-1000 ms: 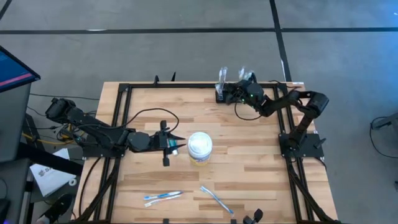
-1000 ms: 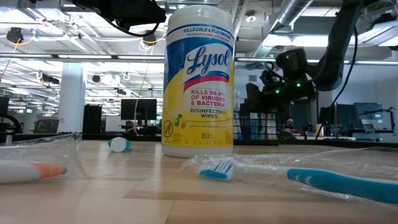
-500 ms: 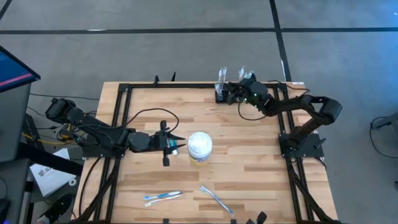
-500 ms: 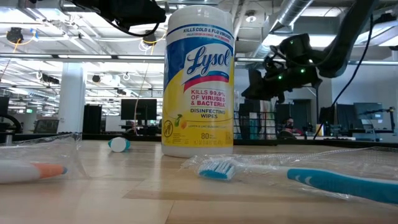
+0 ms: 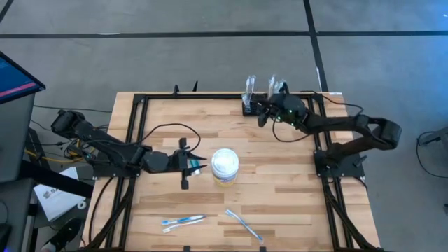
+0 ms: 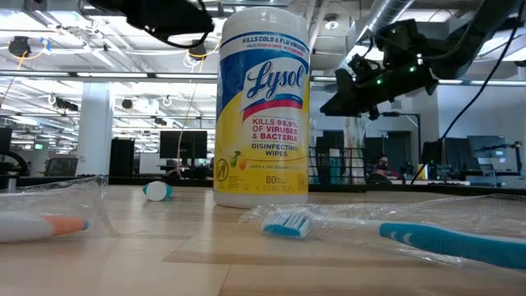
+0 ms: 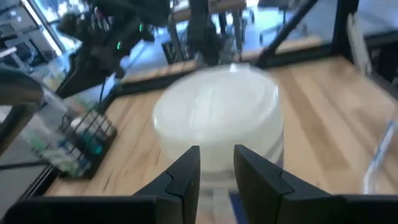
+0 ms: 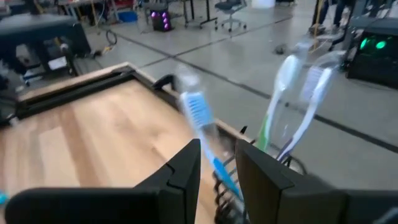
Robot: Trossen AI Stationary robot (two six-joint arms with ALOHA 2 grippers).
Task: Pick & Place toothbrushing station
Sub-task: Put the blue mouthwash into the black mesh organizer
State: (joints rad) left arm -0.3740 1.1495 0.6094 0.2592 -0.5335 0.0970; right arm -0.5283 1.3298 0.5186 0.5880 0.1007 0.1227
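The toothbrushing station, a small black slotted rack [image 5: 250, 107], stands on its base at the table's far edge with three wrapped toothbrushes upright in it. It also shows in the right wrist view [image 8: 249, 171]. My right gripper [image 5: 260, 119] hovers just on the near side of the rack and above it, fingers partly open and empty [image 8: 217, 155]. My left gripper [image 5: 203, 165] waits at the table's middle left, partly open, pointing at the round white wipes tub [image 5: 225, 164], which fills its wrist view [image 7: 217, 118].
Three wrapped toothbrushes lie near the table's front edge [image 5: 183, 221] [image 5: 243, 224]. Black frame rails [image 5: 136, 140] run along the table's left, right and far sides. The wipes tub stands upright mid-table. A small capped tube lies to the left of it in the low view.
My right gripper has risen from the height of the rack's top and drawn a little toward the table's near edge as the arm stretched out. The rack and its toothbrushes have stayed in place.
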